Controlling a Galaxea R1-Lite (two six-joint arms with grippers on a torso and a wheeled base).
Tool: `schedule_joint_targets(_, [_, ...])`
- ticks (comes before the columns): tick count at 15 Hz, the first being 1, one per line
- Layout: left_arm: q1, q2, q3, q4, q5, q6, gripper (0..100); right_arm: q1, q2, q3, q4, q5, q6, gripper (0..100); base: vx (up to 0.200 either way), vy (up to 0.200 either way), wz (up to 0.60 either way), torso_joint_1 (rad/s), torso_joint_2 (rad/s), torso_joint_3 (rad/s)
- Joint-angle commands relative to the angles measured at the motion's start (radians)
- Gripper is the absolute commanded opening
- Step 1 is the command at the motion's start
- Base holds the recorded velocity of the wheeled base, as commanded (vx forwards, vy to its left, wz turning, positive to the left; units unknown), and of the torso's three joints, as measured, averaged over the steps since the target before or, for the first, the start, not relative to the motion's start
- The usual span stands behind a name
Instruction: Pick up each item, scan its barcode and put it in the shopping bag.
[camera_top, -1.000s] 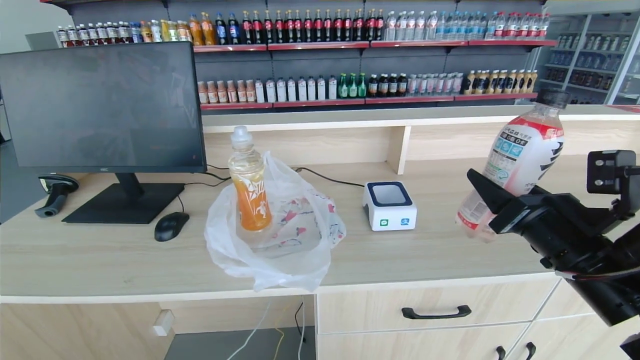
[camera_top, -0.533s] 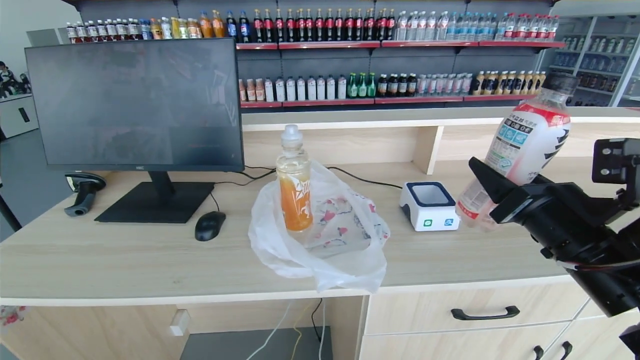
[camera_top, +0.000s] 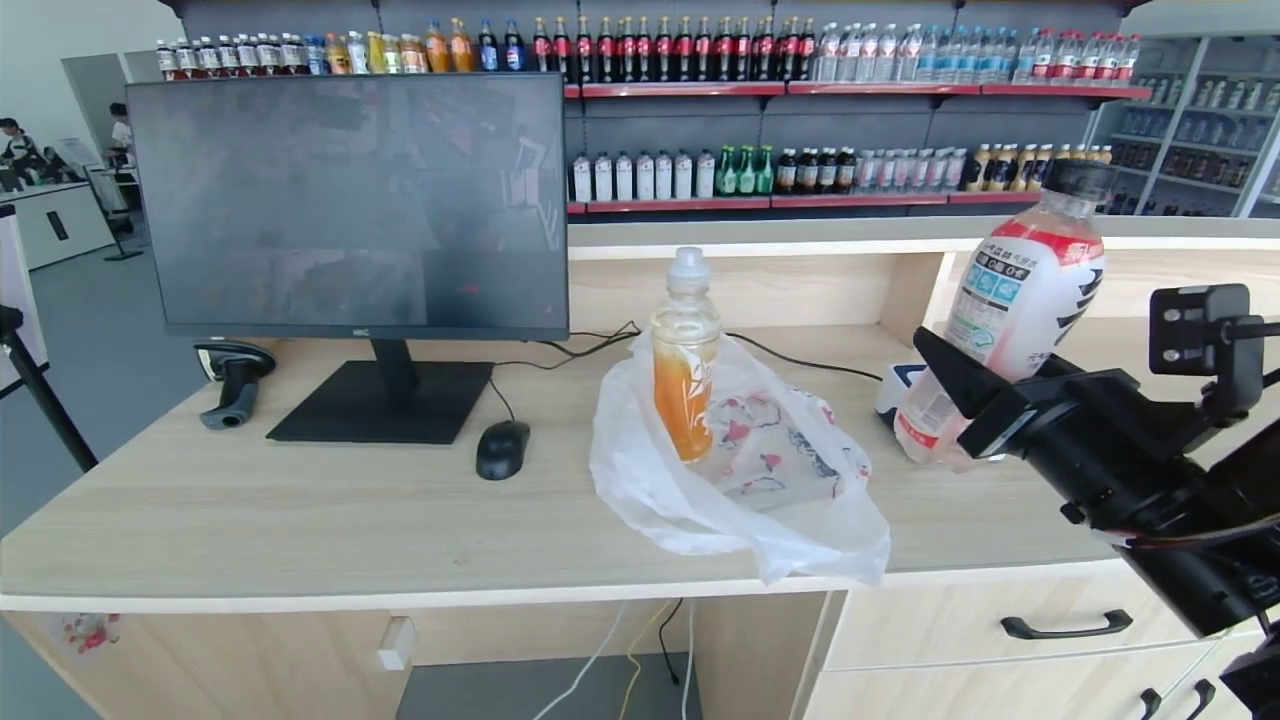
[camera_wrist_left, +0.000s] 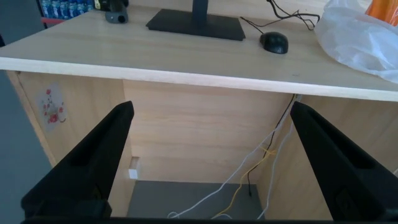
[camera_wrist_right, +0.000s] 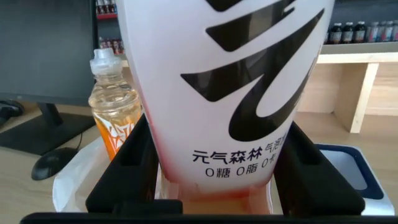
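The right gripper (camera_top: 955, 385) is seen at 3 o'clock, clamped around a tilted bottle (camera_top: 1010, 300); the left gripper (camera_wrist_left: 208, 155) is spread wide.

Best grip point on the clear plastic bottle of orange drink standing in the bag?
Probably grip the clear bottle of orange drink on its upper body, coming level from the front: it stands upright and the white plastic bag crowds its lower half.
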Motion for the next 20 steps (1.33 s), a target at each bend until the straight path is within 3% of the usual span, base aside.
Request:
schedule_joint_targets(1, [-0.001,0.0,0.0,0.001,0.0,0.002,100,0.013,0.018,0.012,-0.002,-0.003,0.001,0,0.0,0.0,0.0,0.0,0.0,0.0])
schedule_joint_targets(3, [-0.001,0.0,0.0,0.003,0.0,0.005,100,0.021,0.021,0.016,-0.002,-0.003,0.005,0,0.1,0.0,0.0,0.004,0.0,-0.001])
schedule_joint_targets(7, [-0.001,0.0,0.0,0.003,0.0,0.005,100,0.162,0.051,0.057,-0.002,-0.001,0.027,0,0.2,0.0,0.0,-0.007,0.0,0.006])
schedule_joint_targets(10, [-0.001,0.0,0.0,0.001,0.0,0.005,100,0.178,0.108,0.014,-0.002,-0.001,0.028,0,0.2,0.0,0.0,0.012,0.0,0.001])
schedule_joint_targets(20, [-0.001,0.0,0.0,0.001,0.0,0.005,100,0.247,0.271,-0.072,-0.002,0.002,0.033,0,0.0,0.0,0.0,0.0,0.0,0.0])
